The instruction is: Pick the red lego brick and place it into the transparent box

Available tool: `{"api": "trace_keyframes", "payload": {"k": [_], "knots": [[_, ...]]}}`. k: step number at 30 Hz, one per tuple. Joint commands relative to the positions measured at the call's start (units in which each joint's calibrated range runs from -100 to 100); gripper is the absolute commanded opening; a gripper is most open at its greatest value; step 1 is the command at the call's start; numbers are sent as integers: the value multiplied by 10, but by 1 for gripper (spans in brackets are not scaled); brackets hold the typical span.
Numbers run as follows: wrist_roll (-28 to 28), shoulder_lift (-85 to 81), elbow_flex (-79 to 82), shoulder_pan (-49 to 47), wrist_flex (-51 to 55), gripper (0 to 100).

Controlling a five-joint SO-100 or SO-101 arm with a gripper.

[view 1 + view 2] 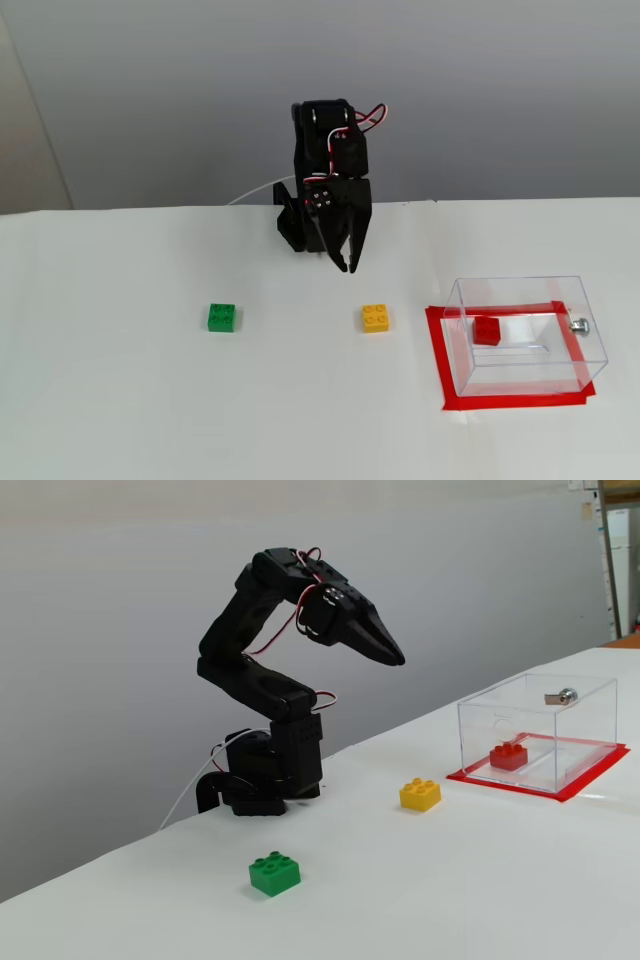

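Observation:
The red lego brick (487, 330) (509, 756) lies on the floor of the transparent box (560, 348) (580, 725), which stands at the right in both fixed views. My gripper (348, 265) (396, 660) hangs in the air well to the left of the box, near the arm's base, above and behind the yellow brick. Its black fingers are together and hold nothing.
A yellow brick (376, 318) (420, 794) sits on the white table just left of the box. Further left lies a green brick (222, 317) (274, 873). Red tape (445, 370) (590, 780) frames the box's footprint. A small metal knob (580, 325) (566, 695) sticks out of one wall.

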Motion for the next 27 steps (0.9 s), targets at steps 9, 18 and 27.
{"api": "trace_keyframes", "payload": {"k": [9,18,27], "knots": [[-1,-163,229,4,-85,2],[-1,-245,313,8,-85,2],[-7,-302,399,8,-86,2]]}}
